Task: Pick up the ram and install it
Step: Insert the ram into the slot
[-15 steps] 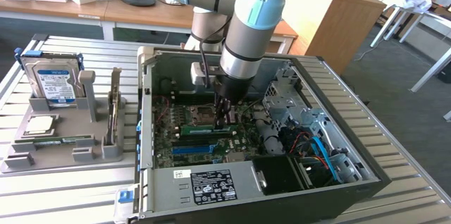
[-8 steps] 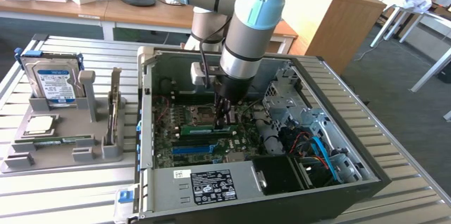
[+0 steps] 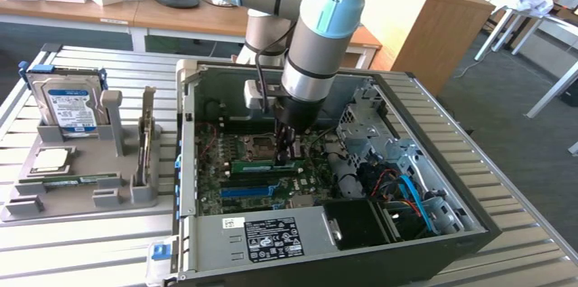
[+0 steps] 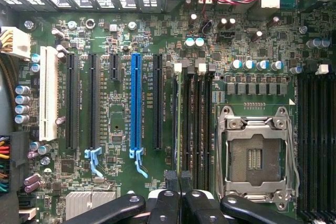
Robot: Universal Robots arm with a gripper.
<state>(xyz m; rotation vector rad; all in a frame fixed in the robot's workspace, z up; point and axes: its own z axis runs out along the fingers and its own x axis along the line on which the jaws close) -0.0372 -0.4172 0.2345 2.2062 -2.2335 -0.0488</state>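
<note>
PC ASSEMBLY: Inside the open computer case (image 3: 424, 246), we see the tool (image 4: 179, 181) pressed almost together, pinching the upper edge of the ram (image 4: 179, 119). The ram stands on edge in a black memory slot on the motherboard (image 4: 118, 124), just beside the empty processor socket (image 4: 255, 156). On the slatted tabletop (image 3: 515, 172) nearby, a grey holder (image 3: 81, 200) carries a hard drive (image 3: 68, 104).

Matt green motherboard (image 4: 118, 119), ribbed metal table (image 3: 91, 246)
</note>
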